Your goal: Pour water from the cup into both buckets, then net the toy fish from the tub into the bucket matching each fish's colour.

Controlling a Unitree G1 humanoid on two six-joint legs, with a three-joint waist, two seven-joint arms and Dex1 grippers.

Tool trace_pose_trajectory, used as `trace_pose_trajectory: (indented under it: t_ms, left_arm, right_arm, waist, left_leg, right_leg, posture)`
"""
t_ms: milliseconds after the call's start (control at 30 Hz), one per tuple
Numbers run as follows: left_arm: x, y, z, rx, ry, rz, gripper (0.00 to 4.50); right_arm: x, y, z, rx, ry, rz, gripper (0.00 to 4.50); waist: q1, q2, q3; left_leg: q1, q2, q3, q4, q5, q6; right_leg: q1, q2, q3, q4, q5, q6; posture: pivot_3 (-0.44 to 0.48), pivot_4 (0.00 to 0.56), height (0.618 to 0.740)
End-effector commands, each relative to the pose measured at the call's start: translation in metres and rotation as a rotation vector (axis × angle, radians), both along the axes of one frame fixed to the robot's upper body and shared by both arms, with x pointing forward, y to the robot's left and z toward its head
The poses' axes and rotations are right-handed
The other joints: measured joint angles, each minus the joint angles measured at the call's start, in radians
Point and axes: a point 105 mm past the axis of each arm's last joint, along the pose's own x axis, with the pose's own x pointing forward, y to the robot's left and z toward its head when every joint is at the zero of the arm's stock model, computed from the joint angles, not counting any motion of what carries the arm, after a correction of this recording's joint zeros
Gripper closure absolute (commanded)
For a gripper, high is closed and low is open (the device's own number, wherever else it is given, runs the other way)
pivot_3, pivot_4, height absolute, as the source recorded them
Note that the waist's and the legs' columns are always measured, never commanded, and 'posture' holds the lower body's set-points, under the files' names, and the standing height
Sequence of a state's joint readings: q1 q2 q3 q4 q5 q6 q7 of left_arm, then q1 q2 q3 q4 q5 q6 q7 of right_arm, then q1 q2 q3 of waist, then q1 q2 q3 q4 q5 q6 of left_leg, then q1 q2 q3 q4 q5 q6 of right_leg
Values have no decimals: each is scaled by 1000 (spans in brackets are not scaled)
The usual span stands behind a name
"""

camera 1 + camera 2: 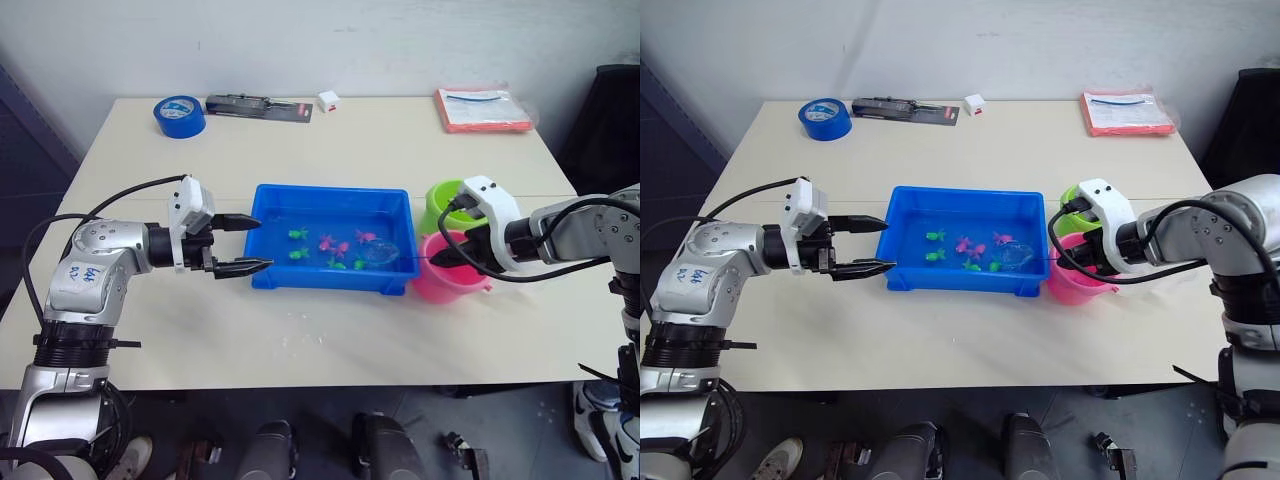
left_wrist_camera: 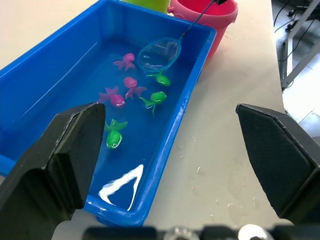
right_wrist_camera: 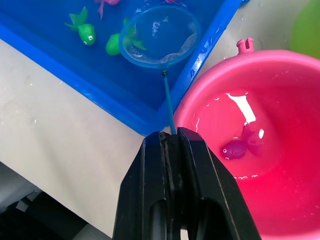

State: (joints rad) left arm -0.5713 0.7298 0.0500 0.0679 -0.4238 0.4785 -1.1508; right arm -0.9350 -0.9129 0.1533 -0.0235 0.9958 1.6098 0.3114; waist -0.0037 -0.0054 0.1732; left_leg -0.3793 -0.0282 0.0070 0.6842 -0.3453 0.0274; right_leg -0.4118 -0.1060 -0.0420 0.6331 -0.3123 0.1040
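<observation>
The right tool, reaching over the pink plastic bucket, clenches the blue-ringed scoop net's handle; the left tool hovers released beside the shallow blue plastic tub.

A pale worktop carries a blue tub at its middle, with a pink bucket and a green bucket just right of it. Along the far edge lie a blue tape roll, a black packet, a small white box and an orange folder.
</observation>
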Motion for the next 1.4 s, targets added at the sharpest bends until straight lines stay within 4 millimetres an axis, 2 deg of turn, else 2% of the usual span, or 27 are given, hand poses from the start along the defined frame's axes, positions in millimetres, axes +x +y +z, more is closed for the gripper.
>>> trace_pose_trajectory:
  t_ms: [33, 400, 567, 1000, 1400]
  left_arm:
    - [-6, 5, 14, -2, -52, 7, 0]
    - [-9, 8, 17, 13, -57, 26, 0]
    - [-7, 10, 19, 22, -62, 27, 0]
    - [-1, 5, 20, 20, -75, 12, 0]
    - [4, 5, 20, 22, -91, -14, 0]
  right_arm:
    - [2, 4, 9, 6, -13, 6, 3703]
    - [24, 23, -5, 69, -48, -78, 3703]
    - [29, 23, -5, 80, -119, -115, 3703]
    - [20, 20, 3, 86, -233, -103, 3703]
    - [-8, 11, 12, 154, -411, -17, 3703]
  waist:
    - [0, 0, 0]
    - [-1, 0, 0]
    - [1, 0, 0]
    - [-3, 0, 0]
    - [2, 0, 0]
  left_leg:
    - [0, 0, 0, 0, 0, 0]
    - [-7, 0, -4, 1, 0, 0]
    - [-8, -2, -6, 1, 0, 0]
    - [-8, -2, -6, 1, 0, 0]
    - [-8, -3, -7, 1, 0, 0]
  right_leg:
    - [0, 0, 0, -1, 0, 0]
    - [-4, 0, -5, -2, 0, 0]
    - [-4, -1, -7, -2, 0, 0]
    - [-4, -1, -7, -1, 0, 0]
    - [-3, -1, -7, -1, 0, 0]
  posture:
    - [0, 150, 737]
    - [0, 150, 737]
    - [0, 150, 737]
    - [0, 150, 737]
    - [0, 150, 737]
